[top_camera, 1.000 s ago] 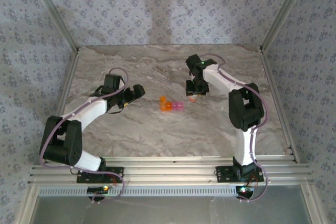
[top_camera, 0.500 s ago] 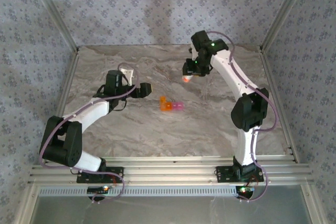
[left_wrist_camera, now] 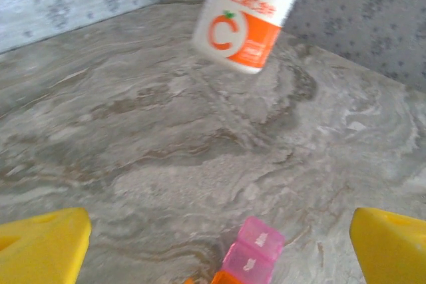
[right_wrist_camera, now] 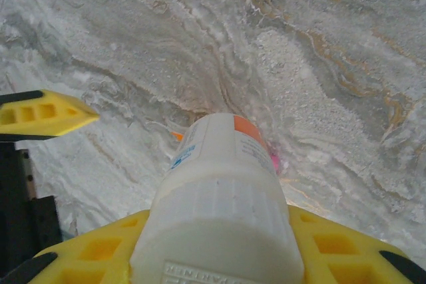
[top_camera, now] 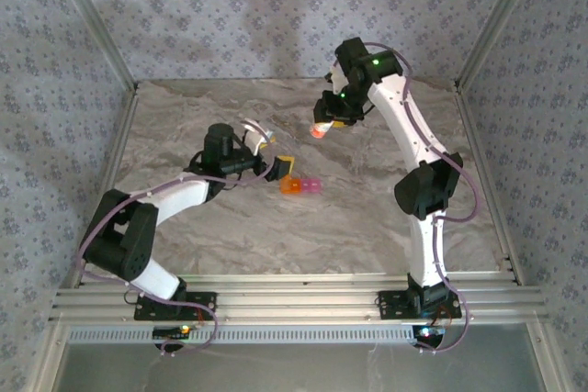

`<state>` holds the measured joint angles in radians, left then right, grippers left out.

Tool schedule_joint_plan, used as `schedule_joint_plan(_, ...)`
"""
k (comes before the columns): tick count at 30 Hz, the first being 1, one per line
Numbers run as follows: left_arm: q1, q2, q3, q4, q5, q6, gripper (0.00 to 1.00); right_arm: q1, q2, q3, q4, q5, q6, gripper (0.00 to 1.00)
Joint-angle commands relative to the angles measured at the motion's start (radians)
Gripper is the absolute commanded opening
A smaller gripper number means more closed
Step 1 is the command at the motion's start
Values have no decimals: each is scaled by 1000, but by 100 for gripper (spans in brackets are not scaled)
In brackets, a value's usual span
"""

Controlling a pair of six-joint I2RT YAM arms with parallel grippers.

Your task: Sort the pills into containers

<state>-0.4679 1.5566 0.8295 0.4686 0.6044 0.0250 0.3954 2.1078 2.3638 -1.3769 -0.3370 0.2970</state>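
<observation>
The left wrist view shows the label on the small white cylindrical bottle [left_wrist_camera: 243, 21], an orange panel with a big C, which the top view reduces to a pale blob. The right pincer [top_camera: 326, 121] grips that bottle above the marble table [top_camera: 230, 227]. The left pincer [top_camera: 276, 151] gapes wide, just beside the strip of joined translucent plastic compartments [top_camera: 299, 186] lying mid-table: two orange, the others pink-purple, the lid of the end orange one open.
</observation>
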Motion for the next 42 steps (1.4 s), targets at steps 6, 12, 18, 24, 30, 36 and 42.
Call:
schedule_joint_plan(6, -28, 50, 74, 80, 129, 71, 100, 50, -55, 14, -119, -55, -43, 29)
schedule_joint_plan(12, -30, 86, 108, 108, 177, 36, 92, 74, -65, 6, -116, -76, -29, 29)
schedule_joint_plan(18, -31, 97, 125, 117, 185, 17, 86, 93, -64, 5, -93, -100, -6, 29)
schedule_joint_plan(24, -31, 100, 144, 135, 185, -19, 81, 106, -55, -2, -77, -114, 4, 29)
schedule_joint_plan(30, -32, 109, 158, 127, 196, -21, 77, 114, -45, -5, -60, -131, 14, 27)
schedule_joint_plan(36, -41, 121, 177, 117, 210, -24, 68, 123, -43, -12, -54, -137, 15, 27)
schedule_joint_plan(42, -45, 128, 188, 116, 209, -33, 62, 126, -46, -27, -55, -142, 13, 27)
